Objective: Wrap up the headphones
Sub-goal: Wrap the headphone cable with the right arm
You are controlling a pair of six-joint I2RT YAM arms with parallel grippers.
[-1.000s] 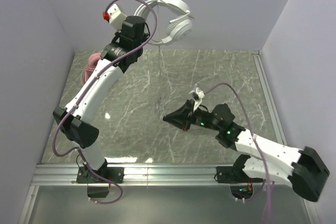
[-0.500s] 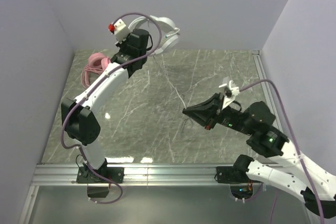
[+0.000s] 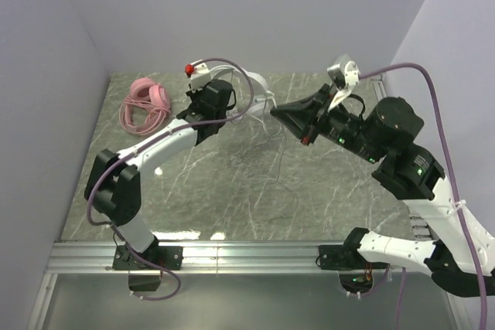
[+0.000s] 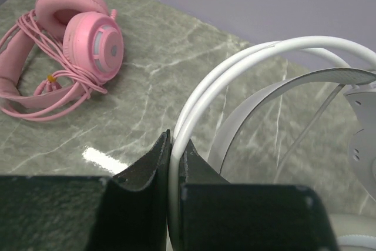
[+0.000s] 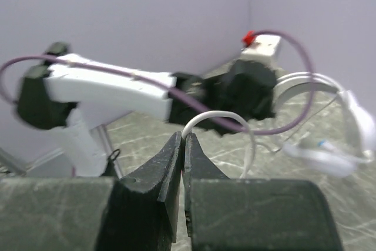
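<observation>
Your white headset is held over the far side of the table. Your left gripper is squeezed tight on its headband. Close by, your right gripper is pinched on a thin cable. The pink headset lies in the far left corner, with its cable bunched around it.
</observation>
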